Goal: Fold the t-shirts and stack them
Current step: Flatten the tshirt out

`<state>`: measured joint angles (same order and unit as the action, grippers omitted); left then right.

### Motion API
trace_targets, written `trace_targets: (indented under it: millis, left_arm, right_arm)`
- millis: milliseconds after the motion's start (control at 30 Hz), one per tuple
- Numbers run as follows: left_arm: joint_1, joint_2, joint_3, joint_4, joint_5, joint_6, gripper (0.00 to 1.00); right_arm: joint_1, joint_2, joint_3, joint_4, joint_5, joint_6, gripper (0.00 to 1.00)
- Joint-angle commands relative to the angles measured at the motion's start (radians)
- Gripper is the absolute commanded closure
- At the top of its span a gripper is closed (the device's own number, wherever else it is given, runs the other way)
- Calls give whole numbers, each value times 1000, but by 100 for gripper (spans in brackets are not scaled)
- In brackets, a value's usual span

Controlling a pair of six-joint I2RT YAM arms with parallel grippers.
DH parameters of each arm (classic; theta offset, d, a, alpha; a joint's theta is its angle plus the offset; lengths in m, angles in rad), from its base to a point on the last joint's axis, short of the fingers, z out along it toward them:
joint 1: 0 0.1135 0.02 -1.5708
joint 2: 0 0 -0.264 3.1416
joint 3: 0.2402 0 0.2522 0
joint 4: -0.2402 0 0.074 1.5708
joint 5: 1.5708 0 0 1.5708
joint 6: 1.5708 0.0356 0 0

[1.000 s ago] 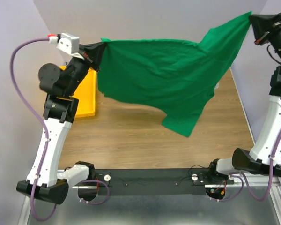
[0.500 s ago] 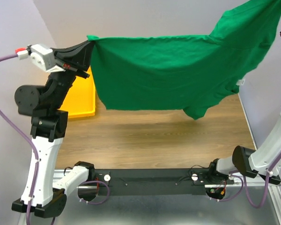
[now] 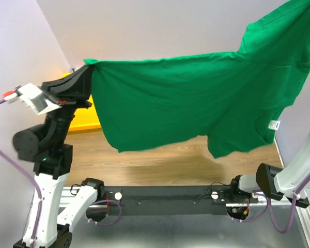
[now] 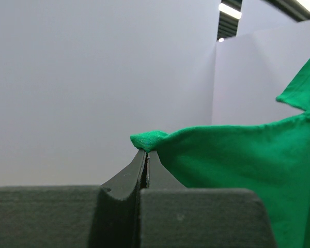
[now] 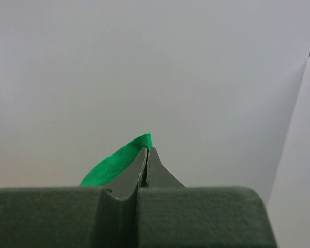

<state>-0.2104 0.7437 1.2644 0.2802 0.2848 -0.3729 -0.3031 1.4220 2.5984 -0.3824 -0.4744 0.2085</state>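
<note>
One t-shirt (image 3: 196,98) aloft, tray (image 3: 88,120) mostly hidden, right arm (image 3: 299,165) cropped

loc: robot lab | evid — bare partition walls (image 3: 144,31), strip lights (image 4: 230,10), robot arms (image 3: 41,201) on rail (image 3: 165,195), wood tbl (image 3: 160,163)

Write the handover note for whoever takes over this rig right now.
Left end effector: shut, pinching a bunched edge of the green t-shirt.
Right end effector: shut on another edge of the shirt; it is outside the overhead view, past the upper right corner.
Shirt: stretched in the air between both arms, higher on the right, its lower edge hanging above the wooden table. Its white tag shows near the right side.
Yellow tray: at the table's far left, behind the left arm.
Done: shirt lifted and spread.
Left: lay it flat, fold it, stack it. No other garment in view.
</note>
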Motion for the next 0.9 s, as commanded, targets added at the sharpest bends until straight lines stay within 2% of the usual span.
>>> trace_targets:
  millis: [0, 267, 400, 467, 567, 667, 767, 867]
  left_arm:
    - [3, 22, -118, 28, -72, -41, 100]
    - [5, 178, -319, 122, -114, -89, 100]
    - [8, 313, -364, 163, -147, -100, 100]
    - [16, 423, -362, 166, -159, -107, 100]
    - [29, 595, -297, 151, -173, -95, 100]
    - [40, 764, -237, 137, -188, -81, 100]
    - [54, 907, -146, 93, -197, -66, 100]
    - [72, 1006, -59, 68, -199, -58, 100]
  right_arm:
    - [-8, 41, -130, 23, -18, 26, 99]
    - [-8, 52, -532, 71, -156, -40, 99]
    - [-7, 32, -829, 129, -190, -96, 99]
    - [-5, 31, -927, 206, -182, -106, 100]
    - [19, 63, -1068, 301, -155, -138, 100]
    - [67, 110, -1138, 350, -93, -190, 99]
    - [165, 173, -1169, 373, -17, -283, 99]
    - [203, 242, -1172, 427, 52, -299, 99]
